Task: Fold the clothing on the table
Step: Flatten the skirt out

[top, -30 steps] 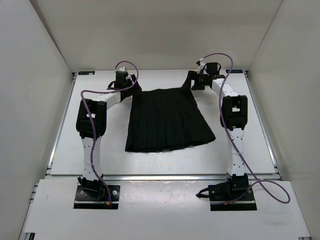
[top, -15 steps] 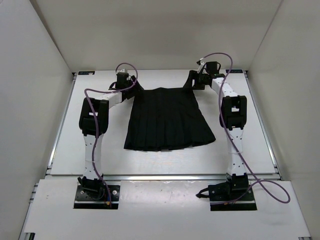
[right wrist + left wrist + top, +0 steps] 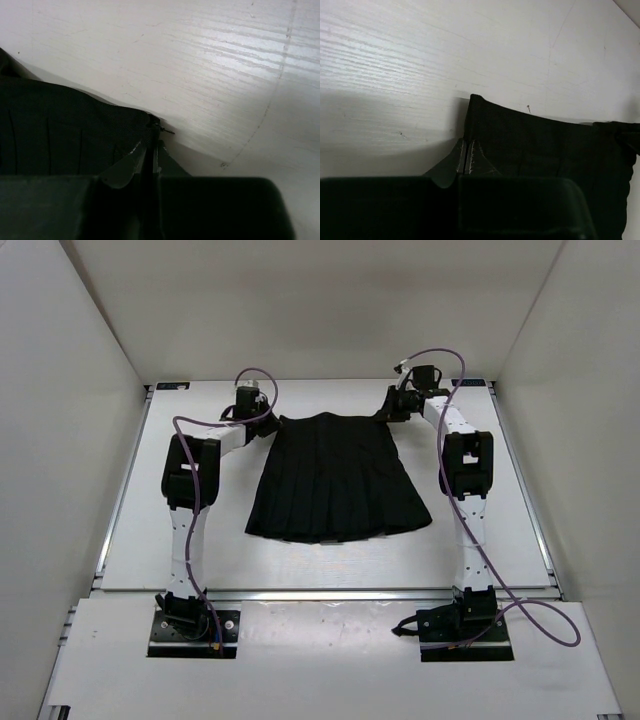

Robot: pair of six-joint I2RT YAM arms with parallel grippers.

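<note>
The clothing (image 3: 335, 480), a black pleated skirt, lies flat on the white table (image 3: 200, 540), waistband at the far side and flared hem toward the arm bases. My left gripper (image 3: 268, 421) is at the waistband's left corner and my right gripper (image 3: 392, 412) at its right corner. In the left wrist view the left gripper (image 3: 466, 155) is shut, pinching the edge of the clothing (image 3: 545, 150) just below its corner. In the right wrist view the right gripper (image 3: 151, 150) is shut with the clothing's (image 3: 60, 125) corner fabric between its fingers, beside a small zipper pull (image 3: 167, 131).
White walls (image 3: 80, 390) enclose the table on three sides. Metal rails (image 3: 118, 500) run along its edges. Both arm bases (image 3: 195, 625) sit on the near edge, with purple cables (image 3: 440, 355) looping over the arms.
Both grippers have gone from open to shut on the waistband corners. The left arm has moved a little farther and rightward; the skirt's left side has shifted slightly.
</note>
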